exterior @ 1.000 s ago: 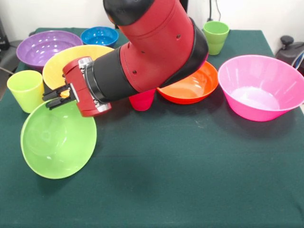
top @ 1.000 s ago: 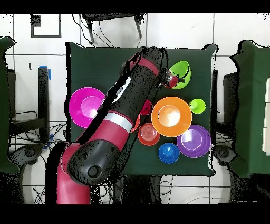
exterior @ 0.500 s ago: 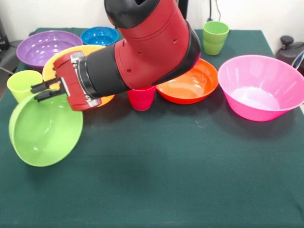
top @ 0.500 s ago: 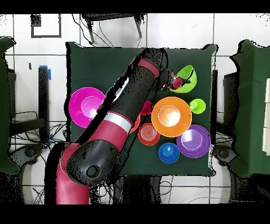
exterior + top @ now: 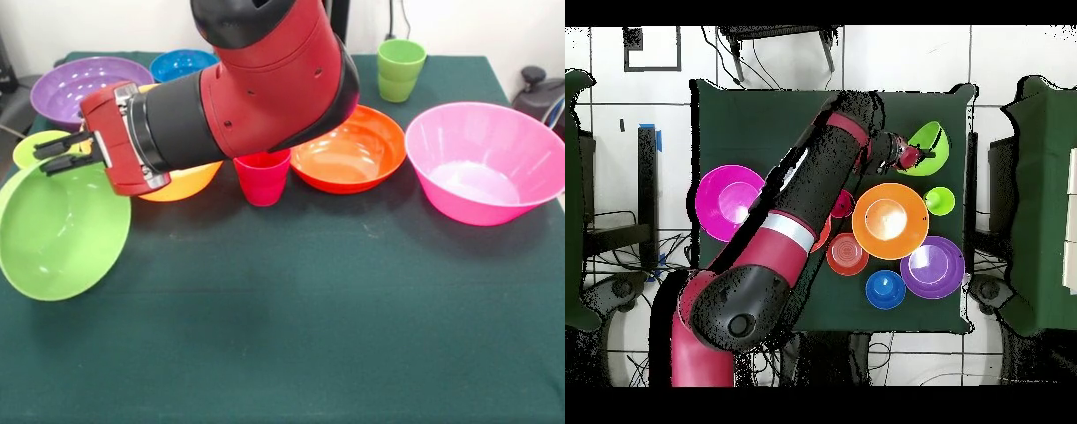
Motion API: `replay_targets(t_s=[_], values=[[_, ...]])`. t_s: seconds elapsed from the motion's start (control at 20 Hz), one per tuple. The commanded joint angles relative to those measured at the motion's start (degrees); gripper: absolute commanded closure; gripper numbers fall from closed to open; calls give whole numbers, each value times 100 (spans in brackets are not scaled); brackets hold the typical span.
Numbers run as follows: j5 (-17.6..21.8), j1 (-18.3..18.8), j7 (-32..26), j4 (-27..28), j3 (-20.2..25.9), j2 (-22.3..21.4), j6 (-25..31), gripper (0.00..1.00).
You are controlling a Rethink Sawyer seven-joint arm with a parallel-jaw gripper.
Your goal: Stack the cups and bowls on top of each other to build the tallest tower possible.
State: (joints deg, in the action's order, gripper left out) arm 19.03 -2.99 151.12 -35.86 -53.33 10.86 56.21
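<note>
gripper (image 5: 55, 152) pinching the lime green bowl (image 5: 55, 231) by its rim (tilted hard), could easily slip out.

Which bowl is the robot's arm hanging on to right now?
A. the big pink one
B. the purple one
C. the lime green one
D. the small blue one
C: the end effector is clamped on the rim of the tilted lime green bowl at the table's edge.

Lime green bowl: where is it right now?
In the front view the lime green bowl is tilted at the table's left edge, its rim pinched by the gripper, just in front of a light green cup.
</note>
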Motion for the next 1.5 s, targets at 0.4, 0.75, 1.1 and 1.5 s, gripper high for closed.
replay_targets(t_s=[0.4,0.75,1.1,1.5], values=[[544,391,-667,837,288,620,-365,100],[756,710,-386,1557,-44,1035,-341,100],[798,1008,-252,2253,-299,1276,-118,100],[408,1212,-224,2958,-298,1446,80,100]])
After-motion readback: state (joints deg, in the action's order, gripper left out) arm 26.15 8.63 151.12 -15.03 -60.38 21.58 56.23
